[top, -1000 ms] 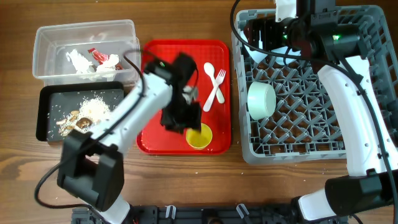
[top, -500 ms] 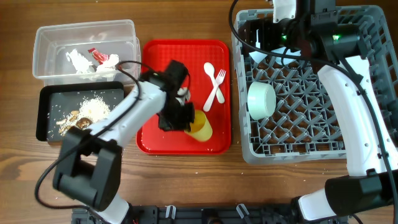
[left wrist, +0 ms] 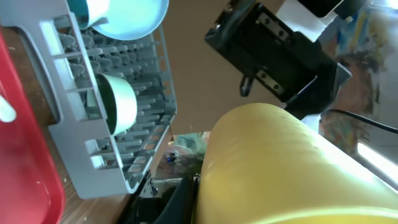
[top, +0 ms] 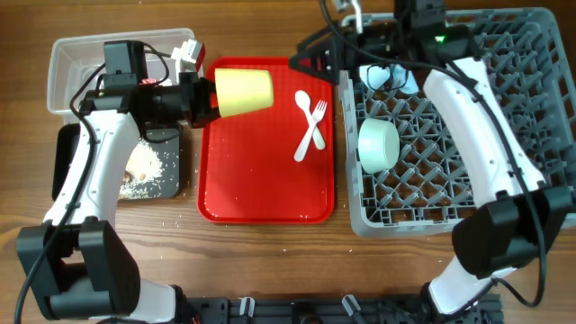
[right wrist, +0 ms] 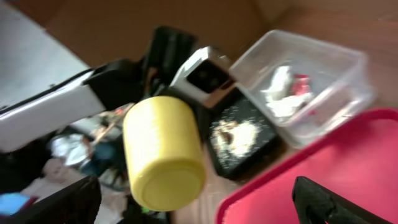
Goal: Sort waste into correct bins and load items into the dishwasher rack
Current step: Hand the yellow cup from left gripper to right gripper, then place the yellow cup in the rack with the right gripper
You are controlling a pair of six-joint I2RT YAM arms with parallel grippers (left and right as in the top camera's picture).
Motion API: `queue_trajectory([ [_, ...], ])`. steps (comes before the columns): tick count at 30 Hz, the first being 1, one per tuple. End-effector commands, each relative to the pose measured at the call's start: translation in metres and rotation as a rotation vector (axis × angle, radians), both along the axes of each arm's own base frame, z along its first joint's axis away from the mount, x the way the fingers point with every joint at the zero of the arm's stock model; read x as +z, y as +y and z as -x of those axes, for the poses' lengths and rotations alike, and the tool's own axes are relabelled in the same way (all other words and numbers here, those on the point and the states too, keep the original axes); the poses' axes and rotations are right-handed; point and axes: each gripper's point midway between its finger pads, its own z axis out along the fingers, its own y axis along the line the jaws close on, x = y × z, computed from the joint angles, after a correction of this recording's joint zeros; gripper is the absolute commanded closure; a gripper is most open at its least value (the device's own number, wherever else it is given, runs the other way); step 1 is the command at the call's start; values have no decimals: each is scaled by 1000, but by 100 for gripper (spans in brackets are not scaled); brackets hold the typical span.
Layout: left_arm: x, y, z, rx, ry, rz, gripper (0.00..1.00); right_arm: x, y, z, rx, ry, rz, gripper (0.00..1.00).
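- Wooden table (top: 270, 261) carries a red tray (top: 261, 180) and a rack (top: 450, 193).
- Left gripper (top: 209, 97) clamps the cup (top: 245, 92) sideways, base outward, presumably for handover.
- Right gripper (top: 317, 61), fingers spread and empty, faces it nearby.

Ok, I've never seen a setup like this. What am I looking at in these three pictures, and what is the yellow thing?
These are two robot arms at a wooden table, each ending in a two-finger gripper. One picture looks straight down from above. The other two come from a camera on each wrist. The left gripper holds a yellow cup on its side above a red tray, where a white spoon and white fork lie. The right gripper is open and empty beside the grey dishwasher rack, which holds a mint bowl. At the left sit a clear tub with paper wrappers and a black tray with food scraps.
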Motion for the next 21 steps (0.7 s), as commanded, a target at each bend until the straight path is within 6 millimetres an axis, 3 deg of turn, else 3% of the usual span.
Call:
queue_trajectory([
  [1,14,-1,6,-26,-49,39,96,-12,29,18,133,42,-46,2],
  [6,14,-1,6,-26,-50,38,96,-35,70,40,194,61,16,21],
  [9,13,-1,5,-24,-54,35,96,-34,73,43,204,60,16,33],
  [12,13,-1,5,-24,-54,35,87,-34,74,43,204,55,14,43],
  [14,13,-1,5,-24,-53,35,70,-32,70,37,191,38,7,50],
  [16,13,-1,5,-21,-52,31,51,-38,55,15,100,61,44,51],
  [18,9,0,3,-8,-50,8,43,-52,27,-16,-58,115,121,51],
  [19,6,0,1,3,-49,-10,42,-64,7,-34,-169,157,184,51],
  [20,-3,2,-5,34,-46,-64,39,-78,-28,-53,-327,213,281,51],
  [21,-13,5,-10,67,-41,-121,37,-82,-47,-56,-395,230,329,51],
])
